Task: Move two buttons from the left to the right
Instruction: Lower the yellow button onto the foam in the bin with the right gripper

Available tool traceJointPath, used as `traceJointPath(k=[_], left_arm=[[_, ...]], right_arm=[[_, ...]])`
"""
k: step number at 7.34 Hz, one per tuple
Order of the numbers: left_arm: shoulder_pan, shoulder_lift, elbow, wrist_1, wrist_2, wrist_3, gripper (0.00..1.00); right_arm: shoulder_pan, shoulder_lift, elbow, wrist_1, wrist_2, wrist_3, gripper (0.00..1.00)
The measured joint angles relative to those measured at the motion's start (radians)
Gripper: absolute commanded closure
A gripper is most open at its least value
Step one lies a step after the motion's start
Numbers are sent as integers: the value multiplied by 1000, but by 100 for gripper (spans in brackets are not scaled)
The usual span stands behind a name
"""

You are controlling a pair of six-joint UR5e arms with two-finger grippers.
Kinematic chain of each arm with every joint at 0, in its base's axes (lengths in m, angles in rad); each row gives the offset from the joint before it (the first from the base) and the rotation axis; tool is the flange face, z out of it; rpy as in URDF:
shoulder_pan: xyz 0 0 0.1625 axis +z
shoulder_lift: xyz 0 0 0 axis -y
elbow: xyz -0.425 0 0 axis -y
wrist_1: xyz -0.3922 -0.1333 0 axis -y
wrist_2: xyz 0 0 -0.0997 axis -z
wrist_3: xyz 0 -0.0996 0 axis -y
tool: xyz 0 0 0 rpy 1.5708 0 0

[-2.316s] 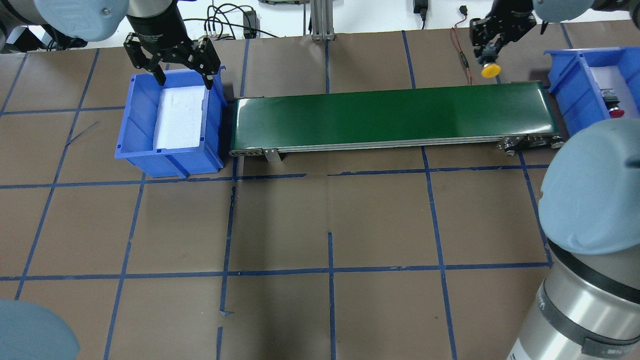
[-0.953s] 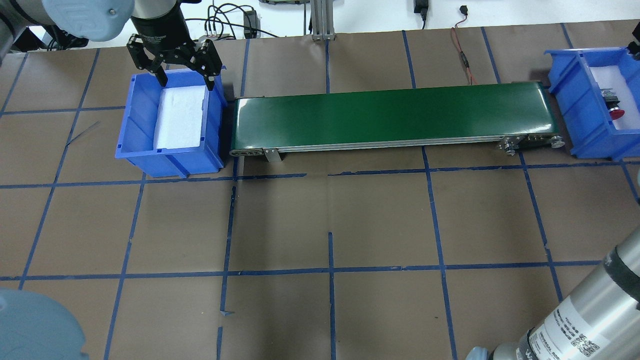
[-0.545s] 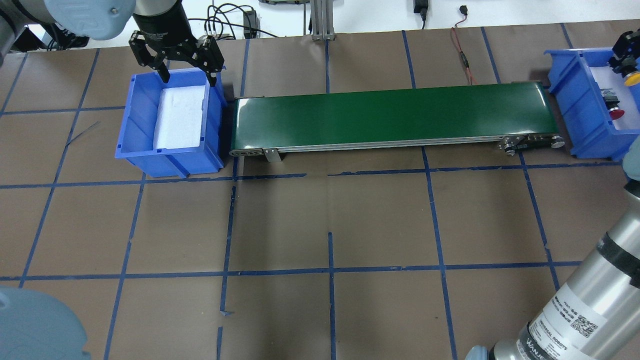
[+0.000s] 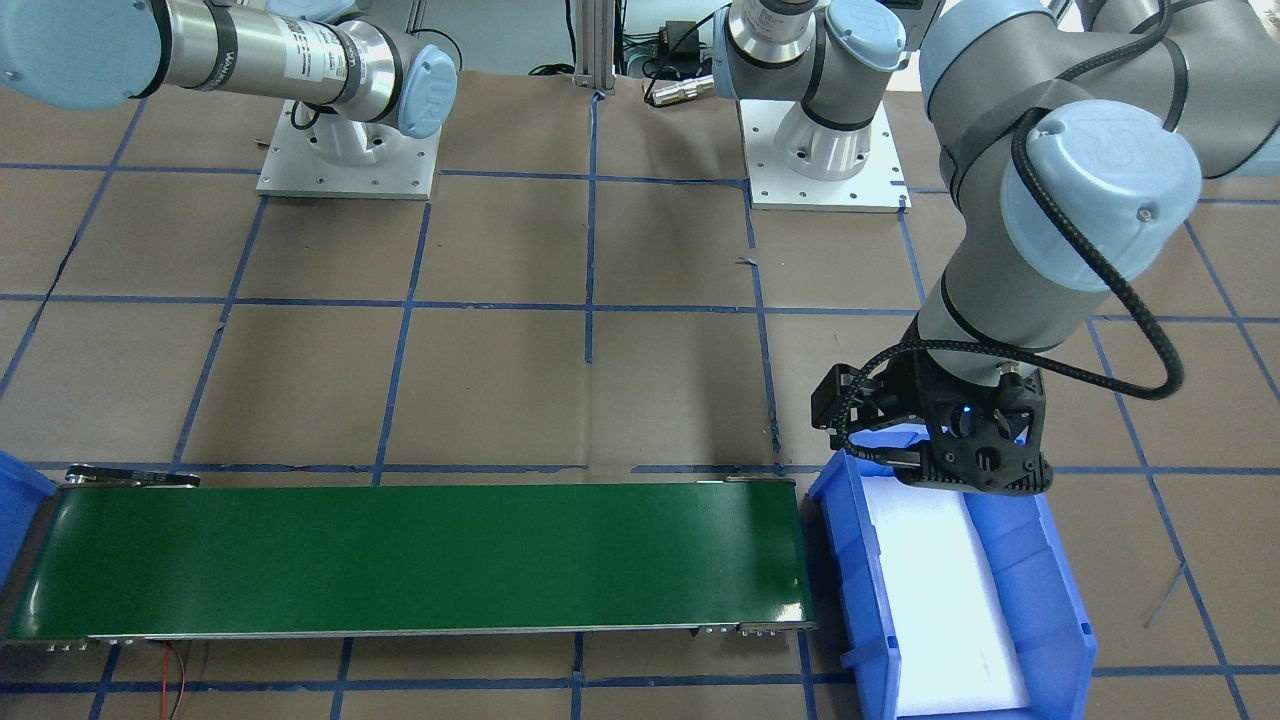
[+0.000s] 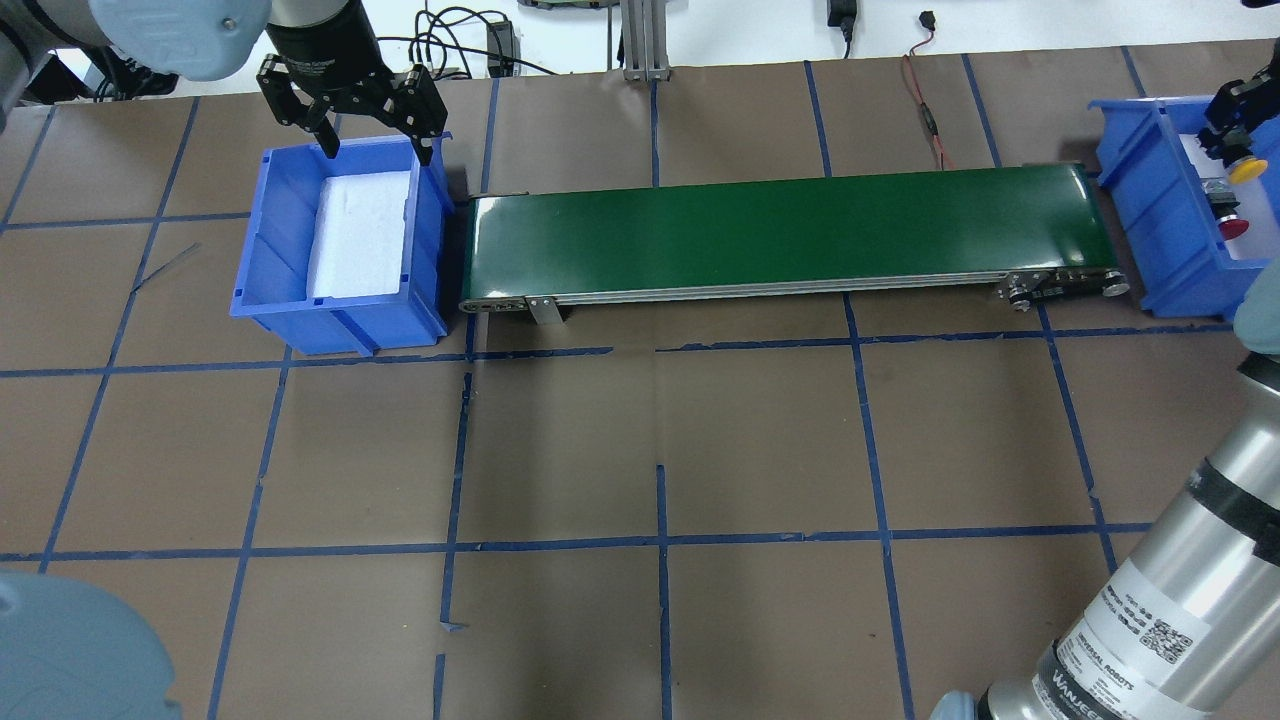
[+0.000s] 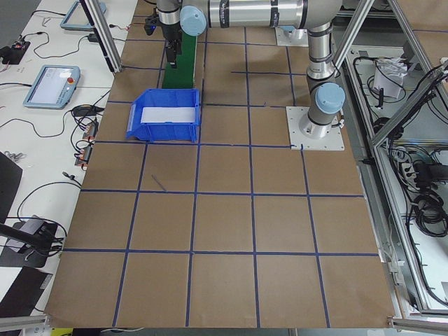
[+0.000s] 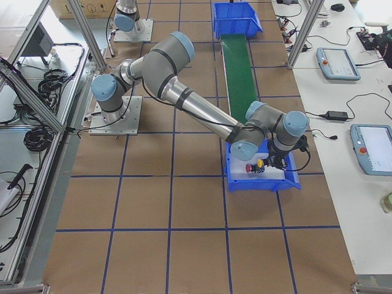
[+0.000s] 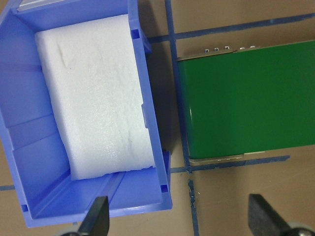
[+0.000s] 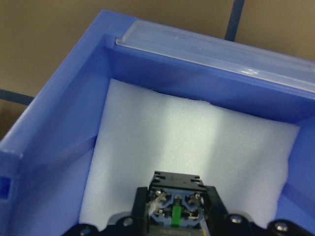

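Note:
My right gripper (image 5: 1234,150) is shut on the yellow button (image 5: 1247,172) and holds it over the right blue bin (image 5: 1140,190), just above the white foam. The right wrist view shows the button's contact block (image 9: 174,189) between the fingers. The red button (image 5: 1232,226) lies on the foam in that bin, next to the yellow one (image 7: 260,164). My left gripper (image 5: 378,150) is open and empty above the far edge of the left blue bin (image 5: 270,290), which holds only white foam (image 8: 98,98).
A green conveyor belt (image 5: 790,230) runs between the two bins. Cables and an aluminium post (image 5: 640,40) lie behind it. My right arm's large forearm (image 5: 1180,590) fills the near right corner. Blue tape lines cross the brown table.
My right gripper has carried the yellow button from the conveyor's far right end over to the right bin and lowered it. My left gripper has stayed in place over the left bin.

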Motion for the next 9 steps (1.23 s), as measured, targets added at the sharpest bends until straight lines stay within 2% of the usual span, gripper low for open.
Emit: traceJointPath(k=[5,9], left_arm=[[1,-1,-3,0,1,1,0],[1,-1,-2,1,-1,1,0]], right_arm=[[-4,-2,6,5,-1,-7,91],[-13,-4,6,10,-4,-6,80]])
